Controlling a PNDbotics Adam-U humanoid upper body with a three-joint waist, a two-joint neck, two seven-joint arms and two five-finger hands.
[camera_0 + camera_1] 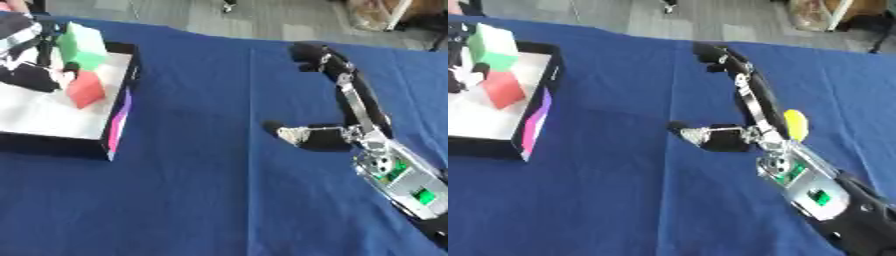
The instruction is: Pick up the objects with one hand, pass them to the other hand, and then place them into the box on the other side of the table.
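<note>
Blue cloth [219, 200] covers the table. Right hand [745, 132] lies with fingers curved, thumb out, holding nothing; a yellow thing [795, 124] peeks just behind it. Left hand [26, 55] sits over the box [118, 125], fingers unclear, beside a green block [83, 45] still above the box, a red block [85, 90] already inside. At least the yellow thing seems left.
</note>
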